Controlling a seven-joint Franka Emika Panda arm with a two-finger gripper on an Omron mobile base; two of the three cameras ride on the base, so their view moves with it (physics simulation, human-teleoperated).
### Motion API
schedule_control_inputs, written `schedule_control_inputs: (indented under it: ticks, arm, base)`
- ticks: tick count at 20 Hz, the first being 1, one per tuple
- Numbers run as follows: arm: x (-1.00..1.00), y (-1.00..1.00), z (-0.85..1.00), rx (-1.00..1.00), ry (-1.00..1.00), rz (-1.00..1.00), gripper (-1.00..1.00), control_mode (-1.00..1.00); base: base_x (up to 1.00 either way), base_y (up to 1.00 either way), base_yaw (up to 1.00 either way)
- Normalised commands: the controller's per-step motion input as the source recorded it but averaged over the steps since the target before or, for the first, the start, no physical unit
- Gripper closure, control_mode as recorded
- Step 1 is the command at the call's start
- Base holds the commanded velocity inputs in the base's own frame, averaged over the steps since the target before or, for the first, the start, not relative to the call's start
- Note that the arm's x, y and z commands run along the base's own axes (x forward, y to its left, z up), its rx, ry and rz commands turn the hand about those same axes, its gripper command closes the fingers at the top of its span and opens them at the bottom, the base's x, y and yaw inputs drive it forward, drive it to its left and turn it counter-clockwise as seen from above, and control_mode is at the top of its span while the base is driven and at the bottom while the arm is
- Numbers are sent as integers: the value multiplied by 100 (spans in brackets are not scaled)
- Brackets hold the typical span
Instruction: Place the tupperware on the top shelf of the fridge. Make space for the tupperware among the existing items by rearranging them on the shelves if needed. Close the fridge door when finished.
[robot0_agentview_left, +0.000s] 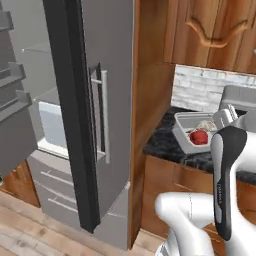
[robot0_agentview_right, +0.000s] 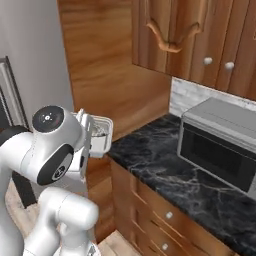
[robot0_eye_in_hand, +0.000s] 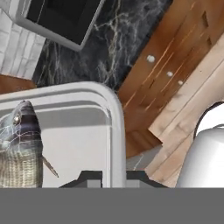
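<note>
Standing at the far left, the fridge (robot0_agentview_left: 107, 100) has its door (robot0_agentview_left: 12, 95) swung open. Right of it, above the dark table's (robot0_agentview_left: 165, 142) edge, the tupperware (robot0_agentview_left: 196, 131) is clamped by its rim in the closed hand (robot0_eye_in_hand: 114, 177).

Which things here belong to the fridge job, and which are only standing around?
Belong to the job:
tupperware, held at its rim by the gripper
fridge
fridge door, open

Standing around:
toaster oven
counter
wall cabinets
</note>
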Motion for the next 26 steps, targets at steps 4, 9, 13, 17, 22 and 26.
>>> schedule_control_inputs:
  ticks: [4, 9, 13, 17, 22, 26]
  arm:
    - [0, 0, 0, 0, 0, 0, 100, 100]
    - [0, 0, 0, 0, 0, 0, 100, 100]
    - [0, 0, 0, 0, 0, 0, 100, 100]
    - [0, 0, 0, 0, 0, 0, 100, 100]
    - [0, 0, 0, 0, 0, 0, 100, 100]
    - [0, 0, 0, 0, 0, 0, 100, 100]
  base:
    - [0, 26, 78]
    - [-10, 32, 80]
    - [-4, 50, 74]
    - [0, 81, 61]
    - [6, 99, 44]
    - [34, 69, 2]
